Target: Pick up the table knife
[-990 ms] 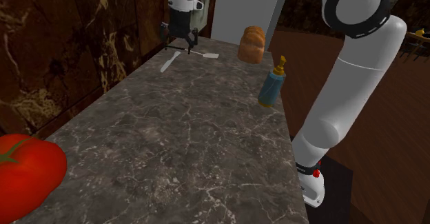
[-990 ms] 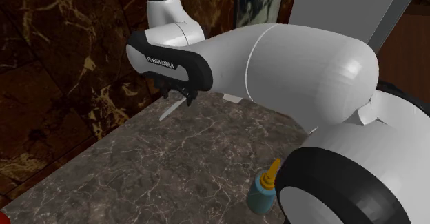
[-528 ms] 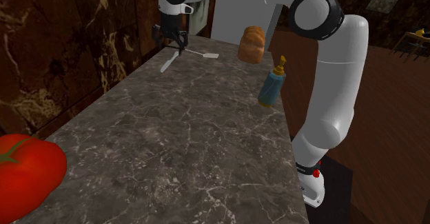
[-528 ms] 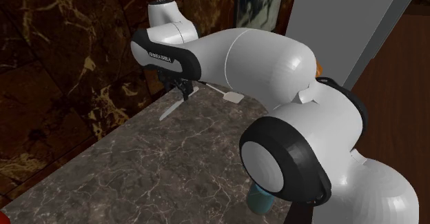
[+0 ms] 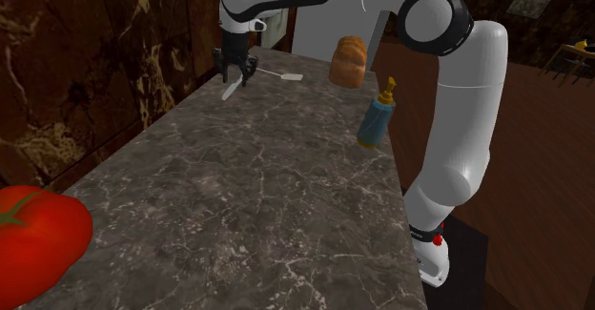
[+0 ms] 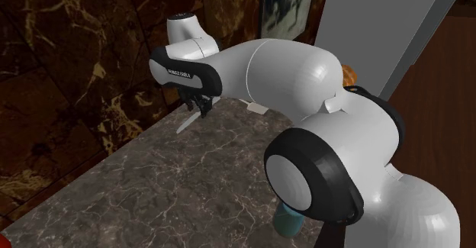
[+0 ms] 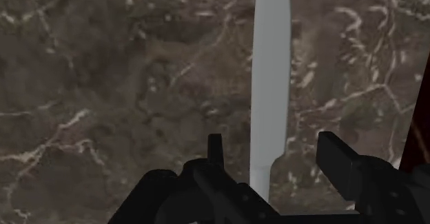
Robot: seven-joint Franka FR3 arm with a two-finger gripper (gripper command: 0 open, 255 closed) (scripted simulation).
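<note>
While the gripper point(image 7: 273, 147) hangs with fingers apart astride the knife point(image 7: 270, 71), flat on the counter point(image 7: 103, 85), nothing is clasped; risk: closing too high, pads skid over the thin blade (little height to bite); wrist view gives alignment; shoulder view adds the spatula point(image 5: 292, 76) near the knife.

Countertop point(image 5: 238, 194): dark grey stone, pale veining. Wall point(image 5: 86, 60): dark brown marble with gold veins, bordering the countertop at the shoulder view's left. Floor point(image 5: 543, 184): brown, wood-grained. A plain grey panel point(image 6: 381, 33) stands behind.
</note>
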